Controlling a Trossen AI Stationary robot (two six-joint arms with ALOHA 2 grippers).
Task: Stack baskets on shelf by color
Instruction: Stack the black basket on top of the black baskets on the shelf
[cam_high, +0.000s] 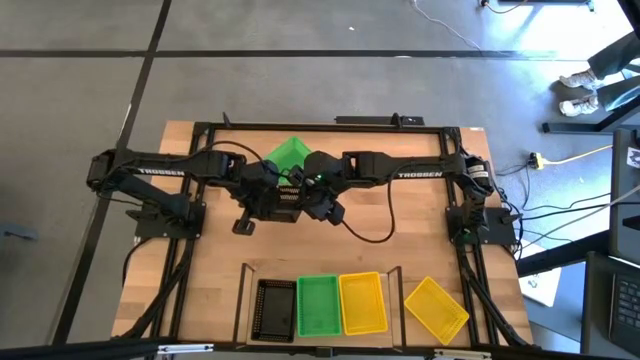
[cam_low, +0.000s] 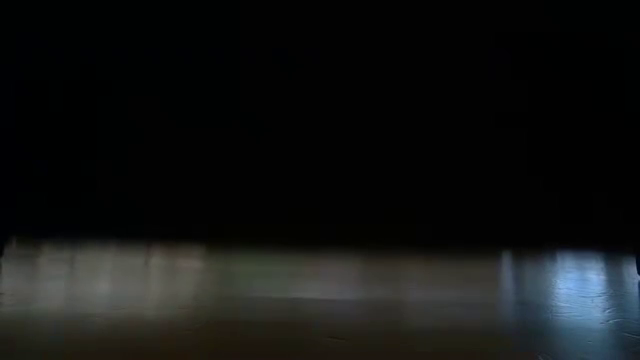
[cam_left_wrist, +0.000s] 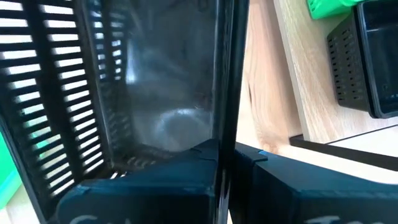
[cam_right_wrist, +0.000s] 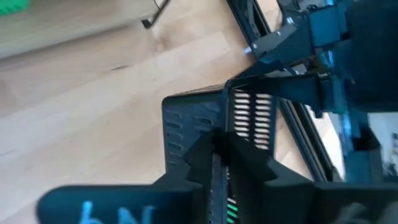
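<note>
- I have the wooden table (cam_high: 200, 270) to work across, with the shelf (cam_high: 395, 272) at its near edge. The shelf already sorts colours into side-by-side columns: a black basket (cam_high: 276, 310), then a green basket (cam_high: 318, 305), then a yellow basket (cam_high: 363, 302).
- A loose yellow basket (cam_high: 436, 307) lies tilted on the table just right of the shelf. I judge it is waiting for the yellow column.
- Both my arms meet mid-table over a black basket in hand (cam_left_wrist: 124, 106), with another green basket (cam_high: 291, 153) lying just behind them.
- My left gripper (cam_left_wrist: 225, 163) is clamped on that black basket's wall, fingers pressed together on the rim. I read this as steadying it for a handover or for pulling nested baskets apart.
- My right gripper (cam_right_wrist: 217, 163) straddles a slatted wall of the same basket. It looks pinched on, though I can't tell if the grip is firm.
- The low view is dark and shows me nothing useful.
</note>
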